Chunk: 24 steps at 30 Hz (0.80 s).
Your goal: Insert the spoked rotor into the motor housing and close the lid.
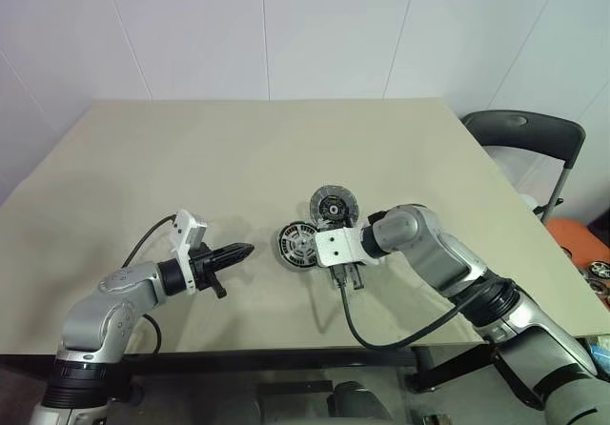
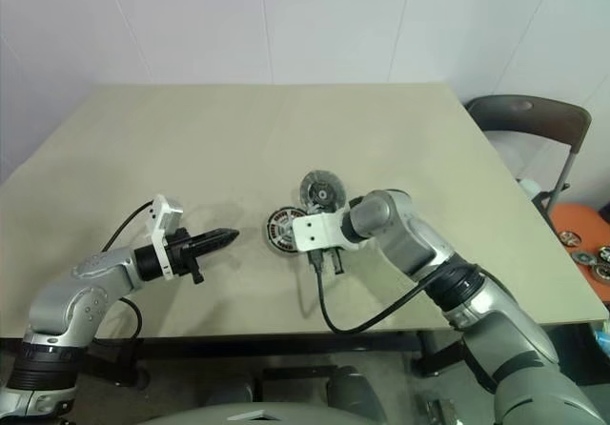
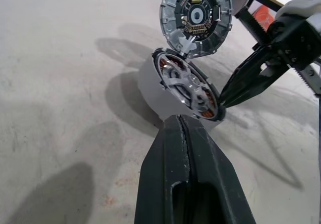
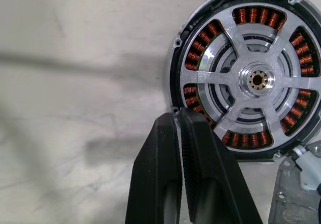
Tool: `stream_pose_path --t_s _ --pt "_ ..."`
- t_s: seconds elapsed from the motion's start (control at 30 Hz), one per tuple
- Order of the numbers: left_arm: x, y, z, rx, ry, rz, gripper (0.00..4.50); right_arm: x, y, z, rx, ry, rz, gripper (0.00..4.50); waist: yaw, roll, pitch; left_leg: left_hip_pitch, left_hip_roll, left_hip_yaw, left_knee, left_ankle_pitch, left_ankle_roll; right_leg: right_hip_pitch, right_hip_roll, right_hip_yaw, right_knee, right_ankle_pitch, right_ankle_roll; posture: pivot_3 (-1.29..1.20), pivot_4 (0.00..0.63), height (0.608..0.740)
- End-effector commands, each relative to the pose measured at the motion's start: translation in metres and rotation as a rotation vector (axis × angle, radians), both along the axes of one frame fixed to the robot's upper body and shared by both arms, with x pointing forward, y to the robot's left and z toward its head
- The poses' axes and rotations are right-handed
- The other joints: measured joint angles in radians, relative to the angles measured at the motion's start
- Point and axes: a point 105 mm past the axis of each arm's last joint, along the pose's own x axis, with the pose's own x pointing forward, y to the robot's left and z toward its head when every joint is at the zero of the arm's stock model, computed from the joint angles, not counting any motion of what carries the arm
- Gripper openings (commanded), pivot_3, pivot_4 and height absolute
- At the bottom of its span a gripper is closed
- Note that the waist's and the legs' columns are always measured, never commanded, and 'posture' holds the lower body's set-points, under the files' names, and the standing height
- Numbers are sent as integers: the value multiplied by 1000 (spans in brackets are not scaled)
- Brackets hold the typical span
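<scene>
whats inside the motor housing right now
The spoked rotor sits inside the motor housing, with copper windings showing between its spokes. Whatever lies beneath the rotor's hub and spokes is covered. The lid lies beside the housing, not on it.

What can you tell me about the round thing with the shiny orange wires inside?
That is the motor housing, a round dark ring with a silvery rim, packed all around with copper-coloured wire coils. The spoked rotor, a silvery metal wheel with a small hub in its middle, already sits inside it. The housing lies flat on the beige table, open on top. The lid lies beside it on the table, joined to it by a short cable. The right gripper, fingers shut, has its tips at the housing's rim.
</scene>
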Motion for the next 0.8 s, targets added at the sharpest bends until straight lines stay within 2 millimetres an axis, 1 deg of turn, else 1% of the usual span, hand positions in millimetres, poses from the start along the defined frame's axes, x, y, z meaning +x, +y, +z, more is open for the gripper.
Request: stream_pose_path --t_s 0.03,0.07,0.13,0.27,0.3,0.4,0.47,0.53,0.63,0.8 --pt "0 -5 4 10 -39 -19 0 -22 16 28 145 161 9 143 -1 0 0 0 0 0 0 0 0 0 0 0 0 0 0 0 0 740" --pt "0 -5 3 10 -37 -21 0 -23 16 29 134 155 3 143 -2 0 0 0 0 0 0 0 0 -1 0 0 0 0 0 0 0 740" --pt "-1 -6 2 9 -35 -23 0 -21 11 25 92 131 -24 143 -3 0 0 0 0 0 0 0 0 -1 0 0 1 0 0 0 0 740" --pt "-3 -4 -3 18 -27 -28 0 -29 12 20 85 167 -53 143 -2 0 0 0 0 0 1 0 0 -3 0 0 0 -1 -3 0 0 740" --pt "-3 -4 -4 17 -27 -29 0 -26 13 20 95 163 -77 143 -2 0 0 0 0 0 1 0 0 -4 0 0 0 -2 -3 0 0 740" --pt "-3 -1 -6 17 -25 -27 0 0 11 15 90 58 -188 143 -4 0 0 0 0 0 1 0 0 -4 0 0 1 -2 -3 0 0 740" --pt "-3 -1 -7 18 -24 -28 0 6 10 15 91 22 -200 143 -4 0 0 0 0 0 1 0 0 -5 0 0 1 -1 -3 0 0 740" --pt "-2 -2 -9 21 -23 -30 0 8 13 21 111 1 -189 143 -4 0 0 0 0 0 1 0 0 -4 0 0 1 -1 -3 0 0 740" --pt "-2 -2 -13 22 -18 -30 0 8 11 20 94 -11 -171 705 -4 0 0 0 0 0 2 0 0 -4 0 0 1 -1 -3 0 0 740" --pt "-3 -3 -20 28 -1 -32 0 13 9 19 90 -27 -190 2303 -3 0 0 0 0 0 2 0 0 -4 0 0 1 -1 -3 0 0 740"
